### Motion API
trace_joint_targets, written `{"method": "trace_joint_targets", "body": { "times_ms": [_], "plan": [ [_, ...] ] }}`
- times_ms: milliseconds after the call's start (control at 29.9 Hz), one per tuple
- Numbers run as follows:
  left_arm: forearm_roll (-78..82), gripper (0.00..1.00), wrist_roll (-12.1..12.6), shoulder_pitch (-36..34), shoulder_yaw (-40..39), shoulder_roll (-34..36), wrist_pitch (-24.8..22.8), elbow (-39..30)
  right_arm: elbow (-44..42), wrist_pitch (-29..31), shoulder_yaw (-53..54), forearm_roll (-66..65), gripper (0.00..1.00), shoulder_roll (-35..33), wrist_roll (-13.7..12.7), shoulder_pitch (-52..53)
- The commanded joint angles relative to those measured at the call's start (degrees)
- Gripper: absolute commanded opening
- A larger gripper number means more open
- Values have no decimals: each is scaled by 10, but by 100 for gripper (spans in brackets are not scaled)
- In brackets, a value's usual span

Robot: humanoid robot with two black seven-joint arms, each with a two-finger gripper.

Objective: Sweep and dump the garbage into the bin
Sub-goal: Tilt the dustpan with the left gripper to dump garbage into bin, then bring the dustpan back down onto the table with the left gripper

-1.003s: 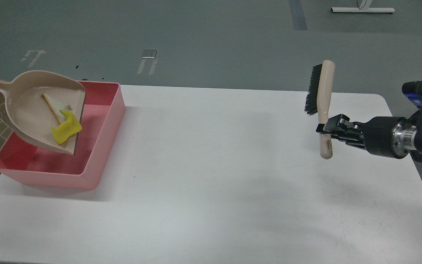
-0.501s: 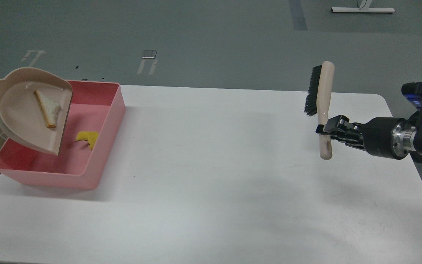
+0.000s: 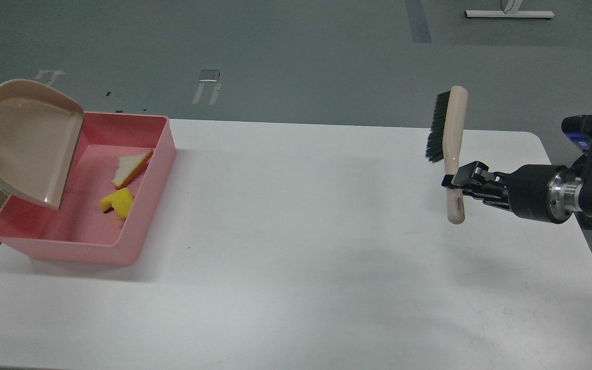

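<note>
Bread piece (image 3: 131,168) and yellow chunk (image 3: 117,202) both lie inside the pink bin (image 3: 149,205), which I see at the bench's (image 3: 301,246) left edge. Beige dustpan (image 3: 23,141) hangs tilted over the bin's left side; I can't see my left pincer. My right pincer (image 3: 456,183) grips the brush (image 3: 450,149) upright, well apart.
</note>
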Motion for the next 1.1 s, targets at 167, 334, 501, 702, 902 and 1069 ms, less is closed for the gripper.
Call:
{"method": "trace_joint_targets", "body": {
  "times_ms": [167,334,501,702,902,1069],
  "plan": [
    [-114,0,0,-23,-7,1,-67,-1,0,0,0,0,6,5,0,0],
    [-216,0,0,-58,-7,4,-174,-1,0,0,0,0,6,7,-1,0],
    [-282,0,0,-80,-16,2,-239,-2,0,0,0,0,6,10,-1,1],
    [-311,0,0,-82,-15,-11,-272,-45,0,0,1,0,6,10,-1,1],
    [-311,0,0,-81,-11,-43,-258,-96,0,0,2,0,6,11,-2,4],
    [-308,0,0,-80,-7,-89,-228,-119,0,0,2,0,6,15,-2,4]
  ]
}}
